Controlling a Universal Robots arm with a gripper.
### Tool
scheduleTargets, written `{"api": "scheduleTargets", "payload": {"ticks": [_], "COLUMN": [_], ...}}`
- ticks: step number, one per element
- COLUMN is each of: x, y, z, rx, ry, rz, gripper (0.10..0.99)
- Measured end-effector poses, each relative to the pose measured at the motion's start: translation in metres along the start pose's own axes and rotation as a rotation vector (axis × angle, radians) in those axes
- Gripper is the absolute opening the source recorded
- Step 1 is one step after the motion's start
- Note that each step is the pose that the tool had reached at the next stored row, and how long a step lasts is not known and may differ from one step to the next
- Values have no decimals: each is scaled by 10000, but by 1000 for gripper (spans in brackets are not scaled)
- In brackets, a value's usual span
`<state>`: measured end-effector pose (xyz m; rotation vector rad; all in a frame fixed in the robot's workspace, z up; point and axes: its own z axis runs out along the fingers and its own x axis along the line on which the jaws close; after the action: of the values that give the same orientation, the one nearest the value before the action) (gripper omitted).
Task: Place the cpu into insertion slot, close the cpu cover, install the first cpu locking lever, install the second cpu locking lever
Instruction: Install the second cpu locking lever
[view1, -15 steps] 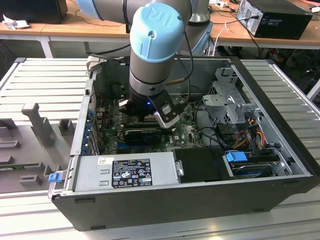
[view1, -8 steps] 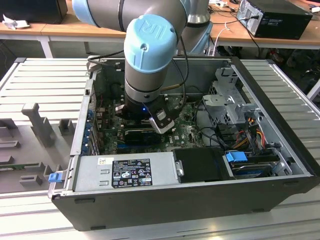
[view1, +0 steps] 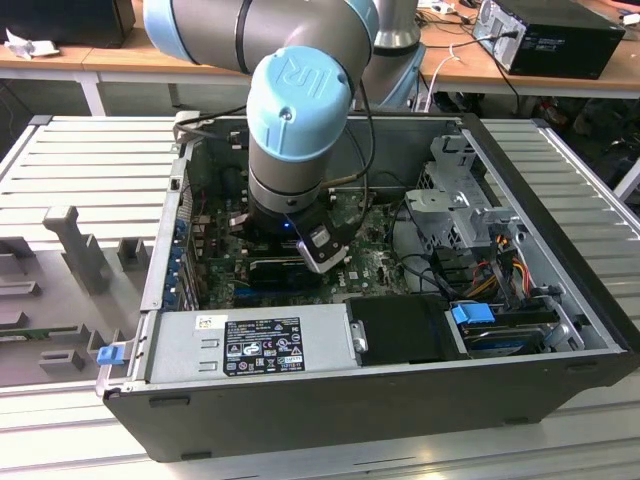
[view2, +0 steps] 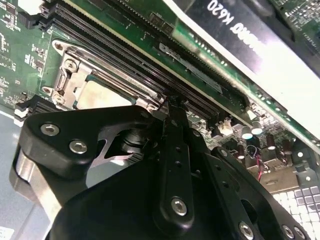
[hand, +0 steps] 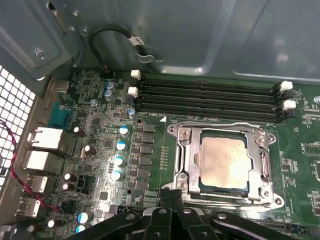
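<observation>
- Closest to the lens, my gripper (hand: 171, 194): fingers pressed together, holding nothing, just beside the insertion slot (hand: 182, 165).
- Cpu (hand: 223, 163) seated in that slot, cpu cover (hand: 263, 160) lowered around it.

The tan-grey cpu (hand: 223, 162) lies flat in the insertion slot (hand: 195, 165); the silvery cpu cover (hand: 264, 160) lies closed, framing it all round.

I see the small square cpu (hand: 223, 162) with a tan, dull metallic face, smudged. The thin silvery cpu cover (hand: 184, 159) reads as bright bare metal. The green motherboard (hand: 150, 150) looks matt. The black gripper (hand: 172, 196) links appear semi-gloss with steel screws.
</observation>
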<state>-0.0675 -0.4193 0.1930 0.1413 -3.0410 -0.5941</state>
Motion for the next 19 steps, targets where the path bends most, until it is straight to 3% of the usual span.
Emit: {"api": "scheduleTargets", "payload": {"ticks": [6,13,19], "x": [0,3,17], "y": [7,56,106], "z": [27,47,-72], "rx": [-62,-27,-22], "ry": [-5,-2,-1], "rz": [-3,-1,-1], "gripper": [106,106,106]}}
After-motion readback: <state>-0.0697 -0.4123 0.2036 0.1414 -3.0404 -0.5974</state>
